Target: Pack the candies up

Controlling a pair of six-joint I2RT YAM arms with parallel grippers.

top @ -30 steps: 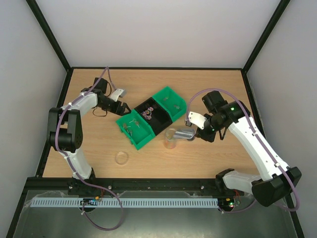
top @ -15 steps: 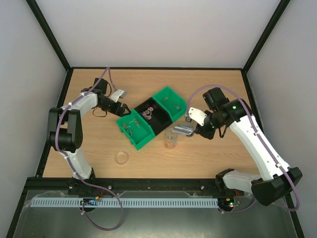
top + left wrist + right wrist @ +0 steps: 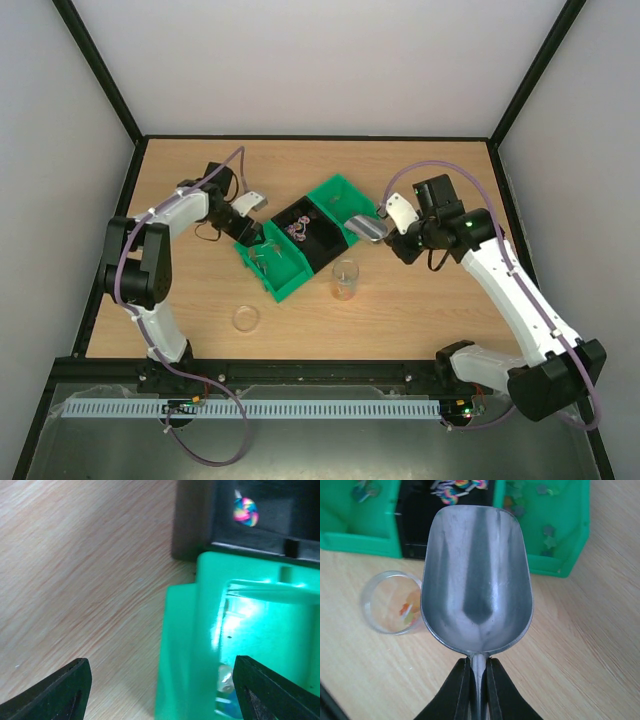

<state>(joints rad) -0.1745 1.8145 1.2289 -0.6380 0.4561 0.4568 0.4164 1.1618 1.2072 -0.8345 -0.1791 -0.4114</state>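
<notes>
Table (image 3: 420, 310): right gripper's (image 3: 478, 671) scoop (image 3: 477, 580) nearer bins (image 3: 290, 286)

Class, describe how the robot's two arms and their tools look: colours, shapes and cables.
Both the left arm and right arm have white link shells with black joints and bases. A purple cable loops along each. The left tool and right tool have black, tapered fingers.

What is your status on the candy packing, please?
Left jaws open at green bin. Right jaws shut on empty scoop. Few candies in cup. Nothing in the way.
</notes>
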